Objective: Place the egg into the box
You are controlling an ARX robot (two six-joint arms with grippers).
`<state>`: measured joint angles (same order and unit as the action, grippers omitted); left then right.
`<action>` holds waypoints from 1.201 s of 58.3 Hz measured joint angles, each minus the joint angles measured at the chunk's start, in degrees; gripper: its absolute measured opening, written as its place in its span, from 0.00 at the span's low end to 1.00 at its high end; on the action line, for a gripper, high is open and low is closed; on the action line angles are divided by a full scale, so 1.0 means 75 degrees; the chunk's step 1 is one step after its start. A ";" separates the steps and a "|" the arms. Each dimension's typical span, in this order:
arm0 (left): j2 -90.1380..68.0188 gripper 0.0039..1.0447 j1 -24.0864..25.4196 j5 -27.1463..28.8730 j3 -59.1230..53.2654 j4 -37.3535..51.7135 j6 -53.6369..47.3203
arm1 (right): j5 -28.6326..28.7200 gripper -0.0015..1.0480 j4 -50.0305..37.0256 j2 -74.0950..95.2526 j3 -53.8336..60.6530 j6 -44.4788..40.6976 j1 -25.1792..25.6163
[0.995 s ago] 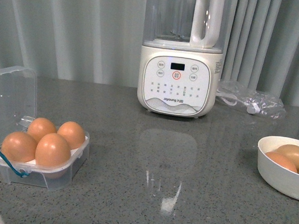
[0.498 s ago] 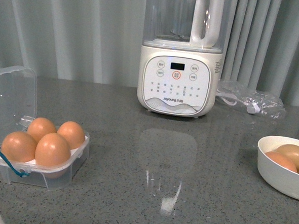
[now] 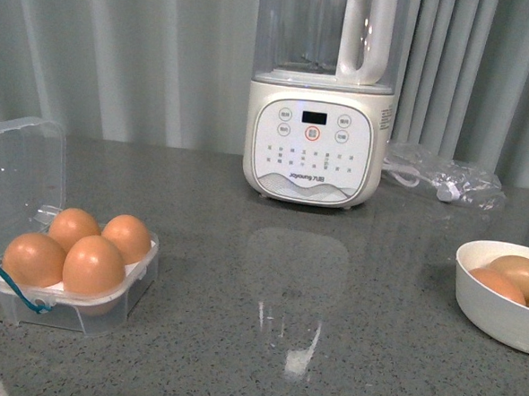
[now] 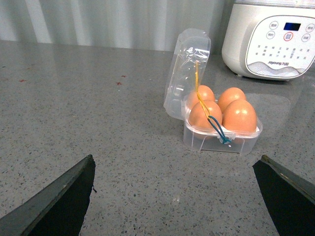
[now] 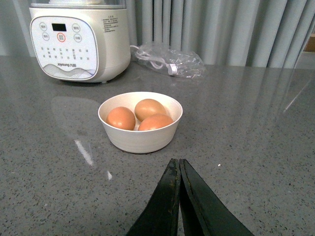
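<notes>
The clear plastic box (image 3: 133, 289) sits at the front left of the grey counter with its lid (image 3: 19, 170) up. It holds several brown eggs (image 3: 93, 264). In the left wrist view the box (image 4: 221, 142) and its eggs (image 4: 239, 116) lie beyond my left gripper (image 4: 174, 167), which is open and empty, well short of the box. My right gripper (image 5: 178, 162) is shut and empty, just short of a white bowl (image 5: 140, 137) with three brown eggs (image 5: 121, 118). Neither gripper shows in the front view.
A white blender (image 3: 317, 138) stands at the back centre; it also shows in the left wrist view (image 4: 273, 42) and the right wrist view (image 5: 76, 42). A clear bag with a cable (image 3: 441, 177) lies to its right. The bowl (image 3: 491, 311) sits at the right edge.
</notes>
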<state>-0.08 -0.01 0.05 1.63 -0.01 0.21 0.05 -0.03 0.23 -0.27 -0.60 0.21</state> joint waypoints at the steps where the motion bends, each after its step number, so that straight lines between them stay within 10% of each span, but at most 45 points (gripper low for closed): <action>1: 0.0000 0.94 0.0000 -0.0003 0.0000 0.0000 0.0000 | 0.0003 0.03 0.0000 0.0000 0.0000 0.0000 0.0000; 10: 0.0003 0.94 0.0000 -0.0003 0.0000 0.0000 0.0000 | 0.0003 0.05 0.0000 0.0003 0.0000 -0.0003 0.0000; 44: 0.0000 0.94 0.0000 0.0000 0.0000 0.0000 0.0000 | 0.0000 0.95 0.0000 0.0000 0.0000 0.0000 0.0000; 70: 0.0000 0.94 0.0000 0.0000 0.0000 0.0000 0.0000 | 0.0003 0.93 0.0000 0.0000 0.0000 0.0009 0.0000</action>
<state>-0.08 -0.01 0.05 1.63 -0.01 0.21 0.08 -0.03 0.23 -0.27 -0.54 0.21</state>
